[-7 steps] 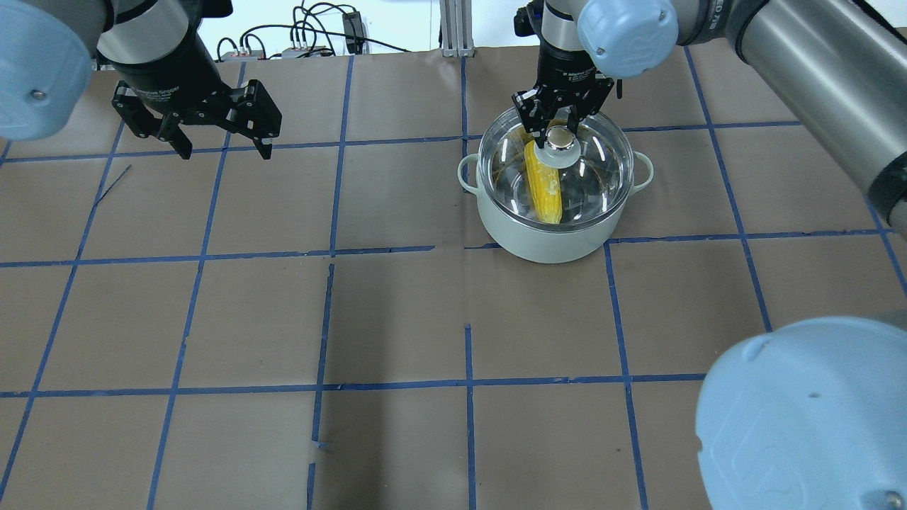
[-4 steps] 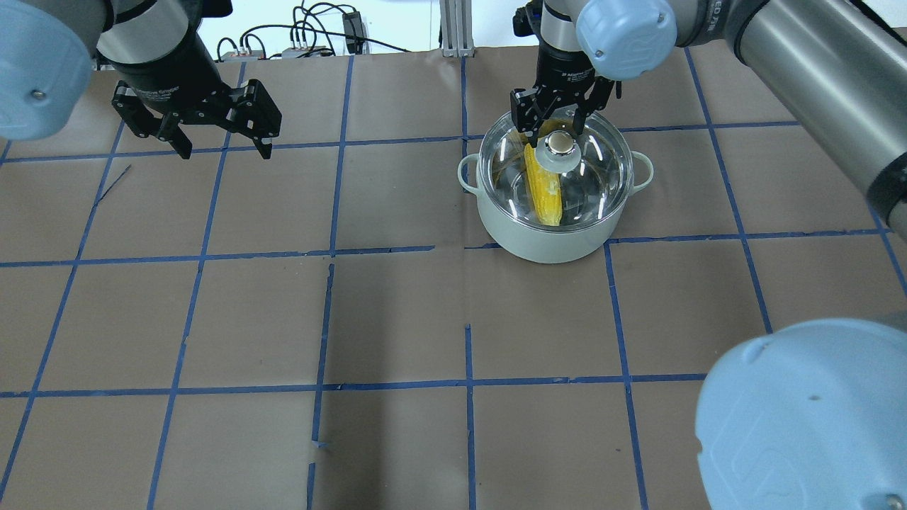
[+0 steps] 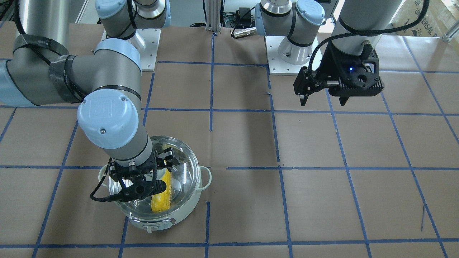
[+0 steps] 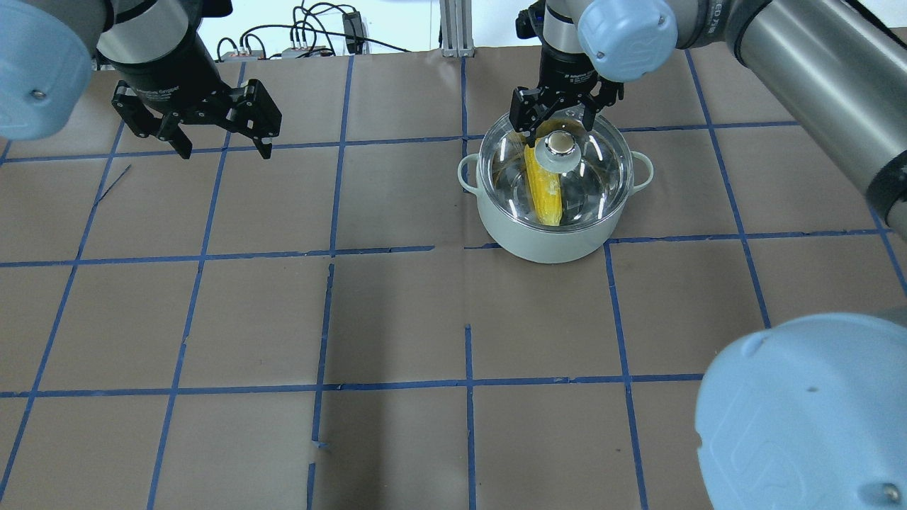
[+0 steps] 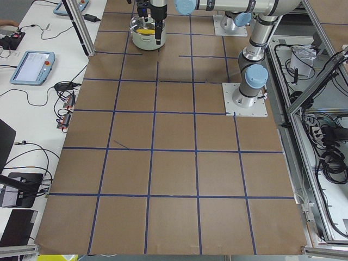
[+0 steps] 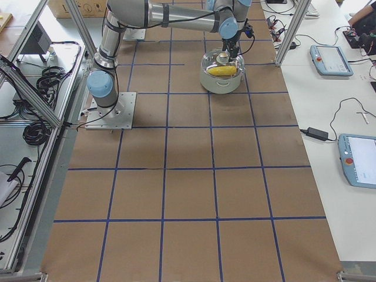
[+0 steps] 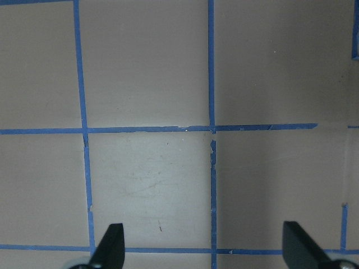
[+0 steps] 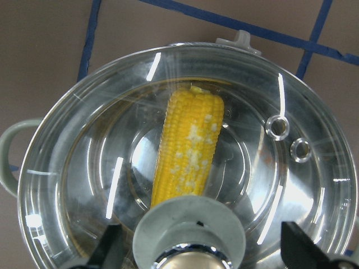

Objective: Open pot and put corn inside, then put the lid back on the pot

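Observation:
The pale mint pot stands on the brown table at the far right of middle. The clear glass lid sits on it with its beige knob at centre. The yellow corn lies inside under the lid and also shows in the right wrist view. My right gripper is open just above the knob, its fingers clear of it on both sides. The front view shows the same over the pot. My left gripper is open and empty over bare table at the far left.
Cables and an aluminium post lie beyond the table's far edge. My right arm's elbow covers the near right corner in the overhead view. Blue tape lines grid the table.
My right gripper has lifted off the lid's knob and drawn back a little, jaws spread. The lid stays seated on the pot. The left arm has not moved.

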